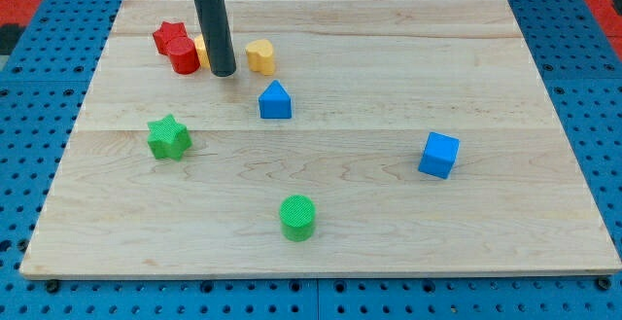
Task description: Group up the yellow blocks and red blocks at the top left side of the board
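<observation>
A straight, smooth cylindrical rod in dark grey, with a faint sheen down its length. At its upper end sits a white collar with a black band, cut off by the view's top. My tip (223, 72) is flat-ended.

At the top left of the pale wooden bench (389, 28) a red star-shaped plastic block (168, 36) lies flat, and a red cylinder-shaped plastic block (184, 55) stands touching it on the lower right. Just to the view's right of the red cylinder, a yellow plastic block (201, 51) shows only as a sliver, its shape hidden behind the rod. A second yellow plastic block, rounded and heart-like (259, 56), sits further right, apart from the others.
</observation>
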You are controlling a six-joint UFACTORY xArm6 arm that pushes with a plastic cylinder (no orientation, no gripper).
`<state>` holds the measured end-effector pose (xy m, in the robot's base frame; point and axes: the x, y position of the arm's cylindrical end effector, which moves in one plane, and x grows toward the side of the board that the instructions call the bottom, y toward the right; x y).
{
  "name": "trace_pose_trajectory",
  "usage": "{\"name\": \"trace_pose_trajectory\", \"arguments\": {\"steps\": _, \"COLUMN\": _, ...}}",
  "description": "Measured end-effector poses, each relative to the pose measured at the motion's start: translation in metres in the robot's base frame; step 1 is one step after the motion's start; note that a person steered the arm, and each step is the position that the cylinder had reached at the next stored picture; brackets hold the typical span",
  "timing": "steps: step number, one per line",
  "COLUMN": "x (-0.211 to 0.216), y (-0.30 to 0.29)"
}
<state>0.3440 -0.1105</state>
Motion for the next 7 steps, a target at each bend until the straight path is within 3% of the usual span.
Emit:
{"name": "trace_pose_trajectory", "arguments": {"steps": 1, "x": -0.006, "y": 0.056}}
{"name": "trace_pose_trajectory", "arguments": {"steps": 3, "x": -0.026, "y": 0.110}}
{"name": "trace_pose_trajectory", "arguments": {"steps": 5, "x": -0.037, "y": -0.002}}
{"name": "trace_pose_trajectory", "arguments": {"steps": 6, "x": -0.043, "y": 0.043}}
{"name": "trace_pose_trajectory", "arguments": {"steps": 7, "x": -0.010, "y": 0.060}}
